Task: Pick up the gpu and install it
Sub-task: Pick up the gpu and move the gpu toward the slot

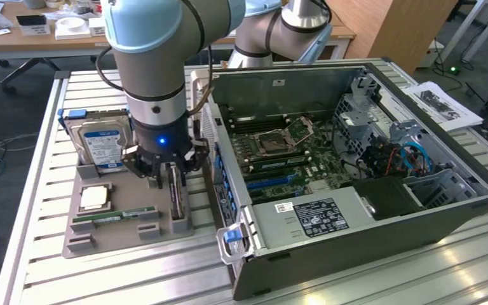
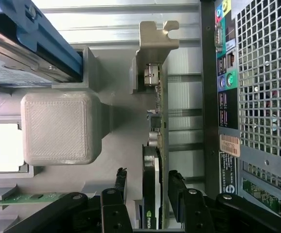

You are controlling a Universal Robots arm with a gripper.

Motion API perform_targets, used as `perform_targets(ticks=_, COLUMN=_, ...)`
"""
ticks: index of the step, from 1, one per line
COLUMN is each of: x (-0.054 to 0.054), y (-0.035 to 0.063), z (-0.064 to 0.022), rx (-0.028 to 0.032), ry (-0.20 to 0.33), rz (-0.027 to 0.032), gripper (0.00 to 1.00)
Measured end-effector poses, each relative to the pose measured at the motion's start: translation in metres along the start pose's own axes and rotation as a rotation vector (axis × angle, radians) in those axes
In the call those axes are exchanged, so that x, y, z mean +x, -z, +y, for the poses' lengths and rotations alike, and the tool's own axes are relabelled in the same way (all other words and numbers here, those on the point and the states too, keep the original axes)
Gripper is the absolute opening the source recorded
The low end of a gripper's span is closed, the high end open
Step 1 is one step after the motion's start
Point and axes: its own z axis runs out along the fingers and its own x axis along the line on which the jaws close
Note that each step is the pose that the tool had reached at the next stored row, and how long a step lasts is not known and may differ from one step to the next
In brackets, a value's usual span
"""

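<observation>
The gpu (image 1: 177, 204) stands on edge in a slot of the grey parts tray (image 1: 125, 244), a thin dark card. In the wrist view the gpu (image 2: 151, 160) runs up to its silvery bracket (image 2: 155, 46). My gripper (image 1: 170, 175) hangs right over the card, and its two black fingers (image 2: 177, 187) straddle the card's near end with a gap on each side. The gripper (image 2: 148, 178) is open and holds nothing. The open computer case (image 1: 354, 159) lies beside the tray on the exterior view's right, motherboard (image 1: 286, 155) exposed.
On the tray sit a silver hard drive with a blue-white label (image 1: 100, 145), a CPU (image 1: 94, 198) and a green RAM stick (image 1: 112, 217). A grey block (image 2: 60, 127) of the tray stands beside the card. The case's rear panel (image 2: 257, 87) is close on the card's other side.
</observation>
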Motion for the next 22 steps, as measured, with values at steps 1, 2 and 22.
perform_targets(ticks=1, x=0.0000, y=-0.0007, z=0.0000, rx=-0.0001, ry=0.000, rz=0.0000, gripper=0.47)
perform_targets(ticks=2, x=0.0001, y=-0.0012, z=0.0000, rx=0.0000, ry=0.000, rz=0.0000, gripper=0.47)
perform_targets(ticks=22, x=-0.0016, y=-0.0024, z=0.0001, rx=0.0000, ry=0.000, rz=-0.0002, gripper=0.47)
